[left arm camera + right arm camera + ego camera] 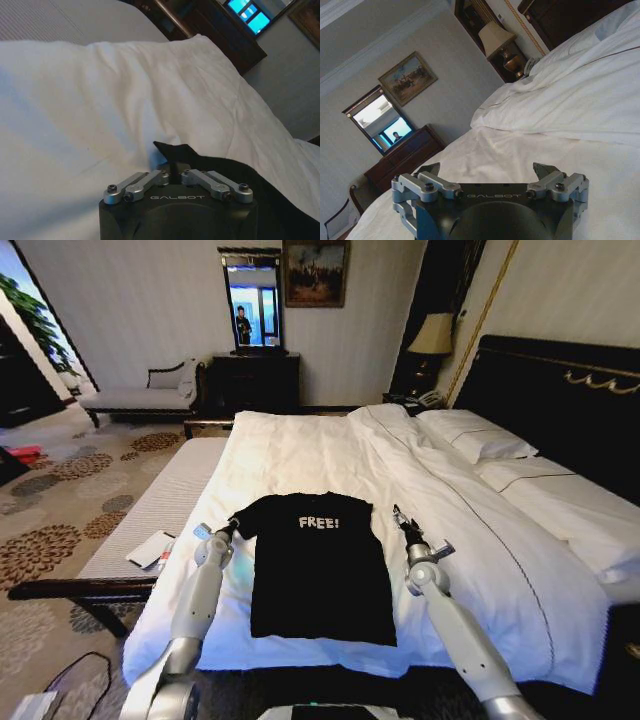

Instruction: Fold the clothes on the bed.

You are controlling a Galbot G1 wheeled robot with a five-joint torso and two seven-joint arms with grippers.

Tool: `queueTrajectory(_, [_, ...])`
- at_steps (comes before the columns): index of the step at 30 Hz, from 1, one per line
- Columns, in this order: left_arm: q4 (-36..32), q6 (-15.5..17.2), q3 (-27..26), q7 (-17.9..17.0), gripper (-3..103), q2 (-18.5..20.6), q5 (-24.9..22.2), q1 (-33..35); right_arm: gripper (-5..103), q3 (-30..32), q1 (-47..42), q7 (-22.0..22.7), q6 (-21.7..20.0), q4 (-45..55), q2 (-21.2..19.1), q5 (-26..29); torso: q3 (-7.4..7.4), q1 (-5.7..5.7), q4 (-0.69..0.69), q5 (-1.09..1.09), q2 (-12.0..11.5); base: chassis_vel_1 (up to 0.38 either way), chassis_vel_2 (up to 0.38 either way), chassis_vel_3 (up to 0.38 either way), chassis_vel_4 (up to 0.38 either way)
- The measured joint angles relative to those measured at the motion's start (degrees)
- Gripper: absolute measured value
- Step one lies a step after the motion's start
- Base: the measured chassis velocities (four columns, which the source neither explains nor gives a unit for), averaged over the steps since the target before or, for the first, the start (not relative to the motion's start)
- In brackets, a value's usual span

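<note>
The clothes are one black T-shirt (315,570) with white "FREE!" lettering, lying flat and face up on the white duvet of the bed (300,455). My left gripper (232,526) is at the shirt's left sleeve. In the left wrist view the left gripper (171,167) is shut, and a peak of the black T-shirt (175,150) sticks up from between the fingertips. My right gripper (399,515) hovers just beside the shirt's right sleeve. In the right wrist view the right gripper (487,172) is open, with nothing held and the duvet and the room beyond it.
A pale striped bench (150,505) with a dark frame runs along the bed's left side, with papers (150,548) on it. Pillows (480,435) and the dark headboard (560,405) are at the right. A dresser with a mirror (255,380) stands at the far wall.
</note>
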Motion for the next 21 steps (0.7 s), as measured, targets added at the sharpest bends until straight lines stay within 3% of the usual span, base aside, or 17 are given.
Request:
queueTrajectory(10, [-3.4, 0.0, 3.3, 0.3, 0, 1.5, -1.0, -0.8, 100, -0.1, 0.1, 0.1, 0.1, -0.8, 1.4, -0.9, -0.01, 0.00, 0.00, 0.00, 0.0, 0.000, 0.000, 0.000, 0.000])
queueTrajectory(21, [-6.3, -0.4, 10.4, 0.6, 0, -0.9, -0.9, -3.9, 100, -0.1, 0.4, 0.1, 0.2, -1.9, 1.7, -1.3, -0.01, 0.00, -0.01, 0.01, 0.0, 0.000, 0.000, 0.000, 0.000])
